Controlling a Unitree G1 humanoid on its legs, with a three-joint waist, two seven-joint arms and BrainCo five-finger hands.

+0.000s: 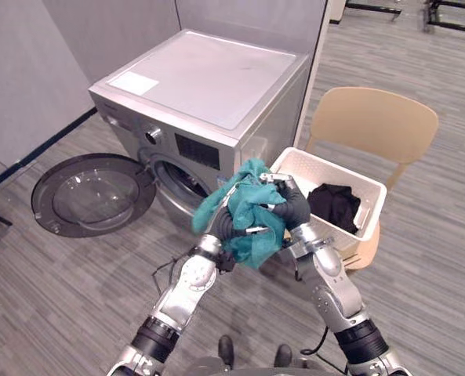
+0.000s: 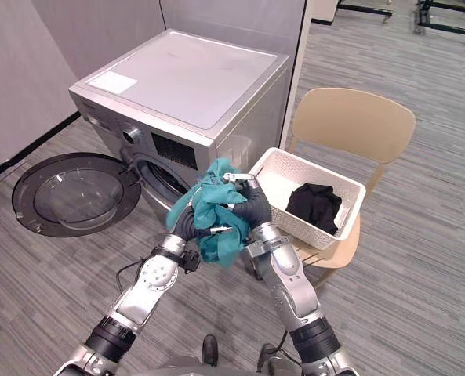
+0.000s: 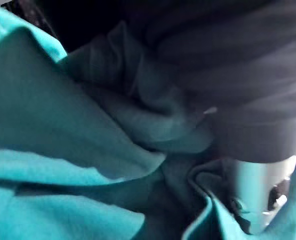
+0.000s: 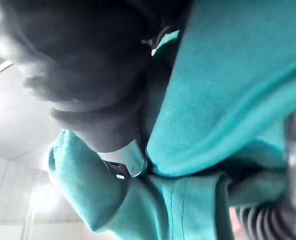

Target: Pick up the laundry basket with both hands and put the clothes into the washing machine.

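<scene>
The right hand (image 1: 289, 205) is closed on a teal garment (image 1: 252, 239), its fingertips (image 1: 269, 178) hooked over the top. The left hand (image 1: 230, 222) is buried in the same cloth, so I cannot tell its grip. At 3 o'clock the white laundry basket (image 1: 326, 163) sits on a tan chair (image 1: 373, 117), holding a black garment (image 1: 334, 205). The silver washing machine (image 1: 208, 74) stands at 11 o'clock, with its round door (image 1: 95, 194) swung open at 9 o'clock. Grey striped floor (image 1: 436, 258) runs to grey partition walls (image 1: 20, 70).
</scene>
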